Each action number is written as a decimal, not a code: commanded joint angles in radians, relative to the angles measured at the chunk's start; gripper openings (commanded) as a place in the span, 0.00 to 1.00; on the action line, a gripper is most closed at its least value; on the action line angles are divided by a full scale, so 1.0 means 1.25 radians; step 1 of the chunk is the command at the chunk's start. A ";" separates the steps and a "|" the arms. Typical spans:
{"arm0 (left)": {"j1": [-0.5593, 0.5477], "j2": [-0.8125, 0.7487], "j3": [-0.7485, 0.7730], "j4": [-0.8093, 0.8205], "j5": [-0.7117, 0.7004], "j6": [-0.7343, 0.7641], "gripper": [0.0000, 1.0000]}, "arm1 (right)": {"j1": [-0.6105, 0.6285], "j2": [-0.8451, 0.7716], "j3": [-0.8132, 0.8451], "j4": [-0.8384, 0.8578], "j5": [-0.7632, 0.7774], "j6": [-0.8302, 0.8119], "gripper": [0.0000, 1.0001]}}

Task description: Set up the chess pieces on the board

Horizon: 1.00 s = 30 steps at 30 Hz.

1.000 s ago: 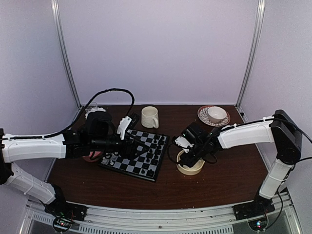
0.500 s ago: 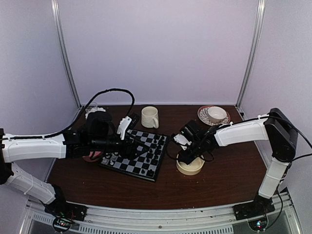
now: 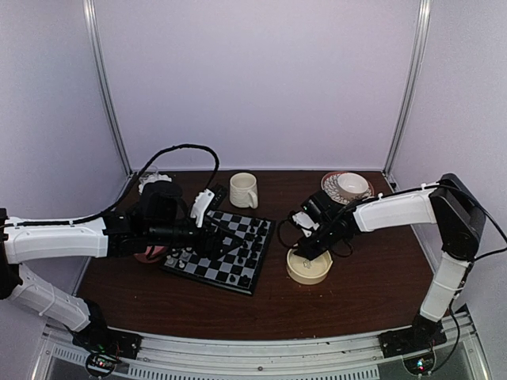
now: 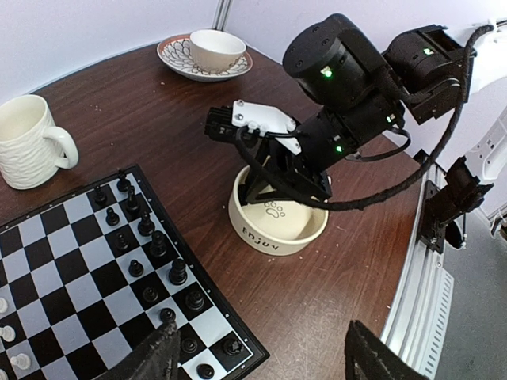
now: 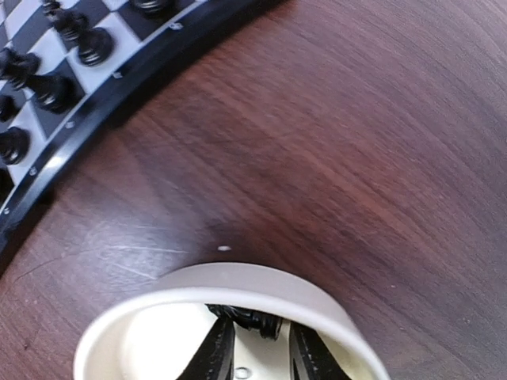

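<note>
Left hand (image 4: 261, 331) hangs wide open and empty over a corner of the board (image 4: 67, 273). The board lies on the counter (image 4: 182, 103), with black chess pieces (image 4: 150, 247) ranked along its right edge and a few white pieces (image 4: 9, 332) at its left. Just beside the board stands a cream bowl (image 4: 273, 231). The right hand (image 5: 257, 342) dips into it, fingers nearly closed on a black piece (image 5: 249, 319).

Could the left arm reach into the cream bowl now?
Probably not: the right gripper is over the bowl, fingers inside closing on a black piece, blocking the opening. The open left gripper would likely collide.
</note>
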 commanded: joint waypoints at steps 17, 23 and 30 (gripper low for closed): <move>-0.004 0.003 0.005 0.023 0.005 0.005 0.72 | -0.012 -0.129 -0.083 0.055 -0.016 -0.021 0.40; -0.004 0.002 0.005 0.024 0.007 0.005 0.72 | -0.012 -0.072 -0.057 0.086 -0.050 0.005 0.33; -0.004 0.001 0.005 0.023 0.006 0.005 0.72 | -0.012 -0.039 -0.040 0.070 -0.050 0.010 0.29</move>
